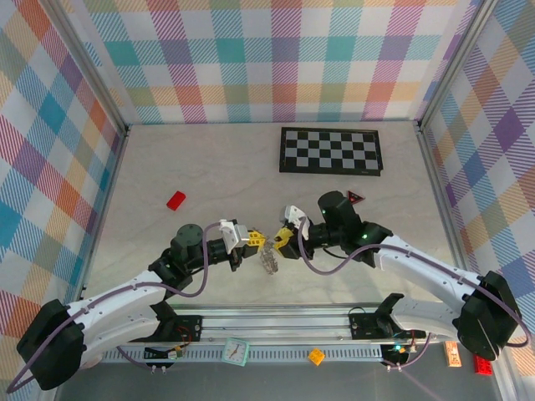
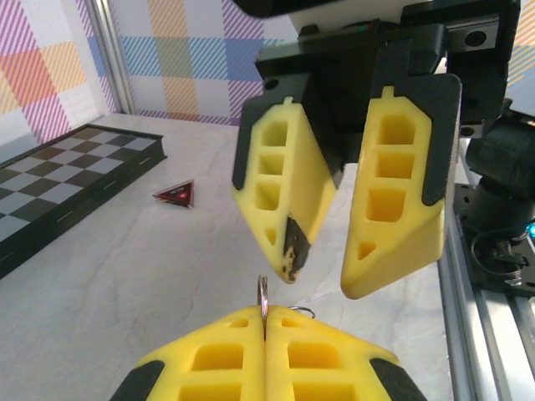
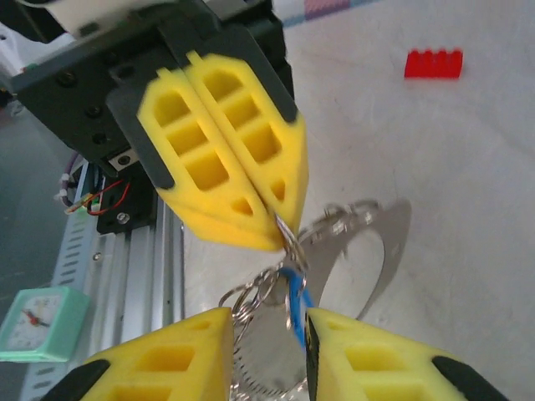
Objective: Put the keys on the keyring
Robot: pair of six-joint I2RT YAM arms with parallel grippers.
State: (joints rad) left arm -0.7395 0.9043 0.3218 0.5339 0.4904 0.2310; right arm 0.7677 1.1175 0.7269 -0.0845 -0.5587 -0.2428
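A: Grip state?
B: Left gripper (image 1: 254,241) is clamped flat, pads together on a thin ring of the keyring (image 1: 269,263). The loop hangs below the tips over the table (image 1: 209,167), toward the front rail (image 1: 276,322). Can't tell if its low end touches the surface.
A: Right side?
B: Right gripper (image 1: 279,240) faces it tip to tip, fingers partway apart, gripping nothing I can confirm. From the right wrist view, the blue key (image 3: 296,302) hangs among the rings, in the gap between those fingers. Contact with a pad: can't tell.
A: Room around it?
B: The two sets of tips are just beside each other, so it's tight there. Bare table to the far side and to the left. Red block (image 1: 175,200) is well apart on the left. Small red triangle (image 1: 357,197) is just beside the right arm's wrist housing, on the far side. Chequered board (image 1: 330,150) lies by the back wall, well apart from both grippers. Side walls are well apart too.
A: Near edge?
B: Rail is near the loop. A clock (image 1: 236,351) and a yellow brick (image 1: 316,356) sit on the rail side, off the work surface.
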